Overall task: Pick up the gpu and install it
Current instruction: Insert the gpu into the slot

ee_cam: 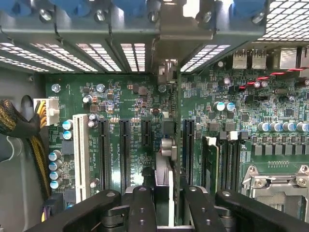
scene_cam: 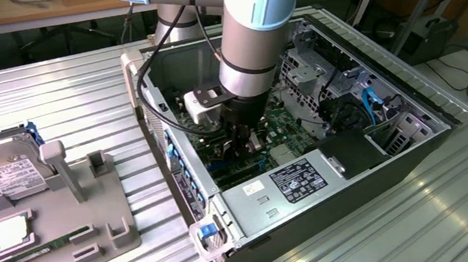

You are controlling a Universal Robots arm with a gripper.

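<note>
Ribbed metal tabletop (scene_cam: 417,216) runs under everything I can see, with wooden benches and cables behind it. Nearest me in the exterior view, at its left, sits a grey parts holder (scene_cam: 63,240) with a small green memory stick (scene_cam: 33,255) lying low on it and a silver hard drive (scene_cam: 8,171) standing behind; the drive's white label carries print I cannot read.

Next comes the open computer case (scene_cam: 304,136), lying on its side. Its power supply (scene_cam: 284,188) faces me with a black sticker whose text is too fine to make out.

Deeper in, the arm (scene_cam: 250,38) reaches down into the case. From the wrist view, the gripper (ee_cam: 163,203) has its black fingers (ee_cam: 142,208) partly closed on the gpu (ee_cam: 164,154), which stands edge-on between them, pinched on both faces. The card is down over the motherboard (ee_cam: 130,130), lined up among the black expansion slots, its metal end reaching the rear slot openings. White lettering on the board near the slots is illegible to me.
</note>
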